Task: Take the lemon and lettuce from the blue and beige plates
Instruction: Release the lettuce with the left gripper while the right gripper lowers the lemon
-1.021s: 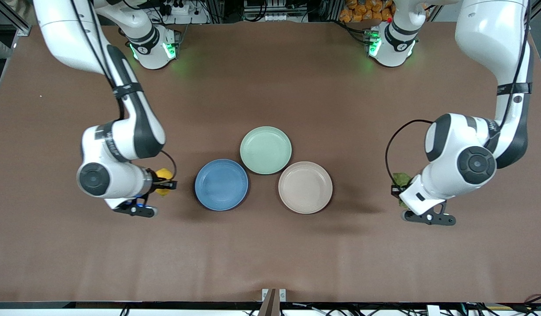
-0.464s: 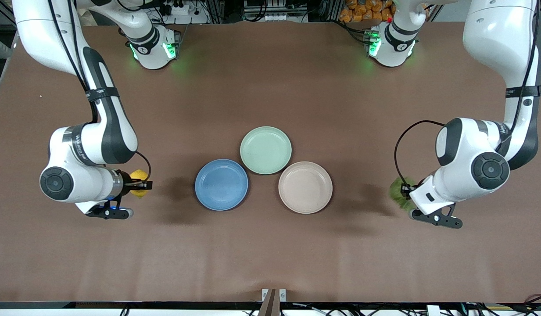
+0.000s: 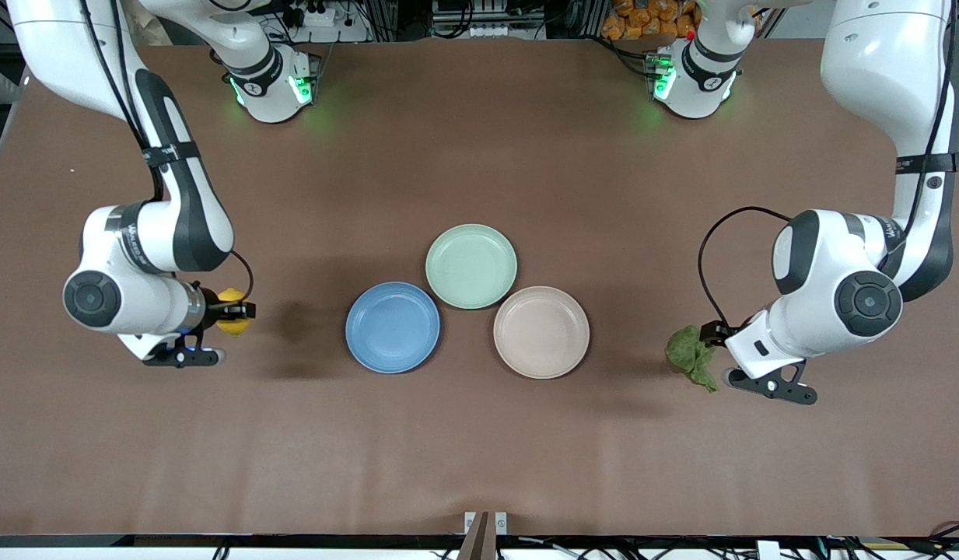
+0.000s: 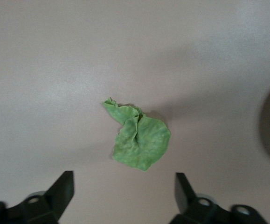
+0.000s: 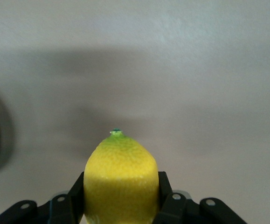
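Note:
The yellow lemon (image 3: pixel 232 313) hangs over the bare table between the blue plate (image 3: pixel 393 327) and the right arm's end, with my right gripper (image 3: pixel 239 312) shut on it. In the right wrist view the lemon (image 5: pixel 121 172) fills the space between the black fingers (image 5: pixel 75 192). The wrinkled green lettuce (image 3: pixel 691 356) lies on the brown table toward the left arm's end, apart from the beige plate (image 3: pixel 541 332). My left gripper (image 3: pixel 714 336) hovers beside it, open and holding nothing. From the left wrist, the lettuce (image 4: pixel 138 140) lies flat ahead of the spread gripper (image 4: pixel 124 189). All three plates are empty.
An empty mint-green plate (image 3: pixel 471 266) touches the blue and beige plates, farther from the front camera than they are. The brown mat (image 3: pixel 479 451) covers the whole table. A small bracket (image 3: pixel 485 523) sits at the table's near edge.
My left gripper has opened and the lettuce has dropped from it onto the table. The right arm has carried the lemon farther from the blue plate, toward its own end of the table.

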Robot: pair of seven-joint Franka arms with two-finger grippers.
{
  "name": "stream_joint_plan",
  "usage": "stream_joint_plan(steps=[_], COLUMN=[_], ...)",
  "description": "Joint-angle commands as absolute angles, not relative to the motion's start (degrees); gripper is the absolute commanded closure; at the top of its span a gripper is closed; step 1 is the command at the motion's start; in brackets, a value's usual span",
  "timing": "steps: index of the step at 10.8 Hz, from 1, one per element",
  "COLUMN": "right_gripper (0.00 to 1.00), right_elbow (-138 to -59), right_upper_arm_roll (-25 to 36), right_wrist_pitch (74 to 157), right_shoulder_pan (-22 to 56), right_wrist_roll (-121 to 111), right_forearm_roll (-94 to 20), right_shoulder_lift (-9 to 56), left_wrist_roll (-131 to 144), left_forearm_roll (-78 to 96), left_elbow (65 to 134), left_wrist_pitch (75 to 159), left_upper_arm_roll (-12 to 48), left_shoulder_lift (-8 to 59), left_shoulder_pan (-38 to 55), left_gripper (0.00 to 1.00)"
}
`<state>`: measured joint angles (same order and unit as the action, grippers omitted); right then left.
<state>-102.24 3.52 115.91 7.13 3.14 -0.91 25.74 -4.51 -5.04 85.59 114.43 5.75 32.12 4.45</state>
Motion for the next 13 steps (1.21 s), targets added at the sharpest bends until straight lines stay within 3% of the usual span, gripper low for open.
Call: stream_joint_plan(steps=[1, 3, 5, 8, 13], right_gripper=[0.75, 0.75, 0.74, 0.74, 0.69], right_elbow=[-112.6, -118.0, -119.3, -122.9, -123.2], right_upper_arm_roll=[2.8, 2.9, 2.9, 2.9, 3.3], right_wrist_pitch=[123.8, 132.6, 134.5, 140.4, 141.1], right_shoulder_pan=[5.7, 5.3, 5.3, 4.8, 4.7], right_wrist_roll=[1.8, 0.0, -0.1, -1.0, -5.1], right_forearm_roll=[1.0, 1.1, 1.1, 1.2, 1.2], right_shoulder_lift=[21.4, 21.4, 21.5, 22.1, 22.4], left_wrist_roll=[-2.1, -0.6, -0.2, 0.7, 0.7], left_forearm_roll=[-4.1, -4.0, -3.9, -3.9, -3.8], left_elbow=[86.6, 88.9, 91.2, 99.5, 107.6], left_wrist_pitch=[113.9, 114.7, 115.3, 122.7, 125.2], left_upper_arm_roll=[6.0, 6.0, 6.0, 6.2, 6.2], left_shoulder_lift=[31.6, 30.3, 28.9, 24.8, 19.6], left_shoulder_pan=[4.1, 4.0, 3.9, 1.6, -0.2], left_gripper=[0.0, 0.0, 0.0, 0.0, 0.0])
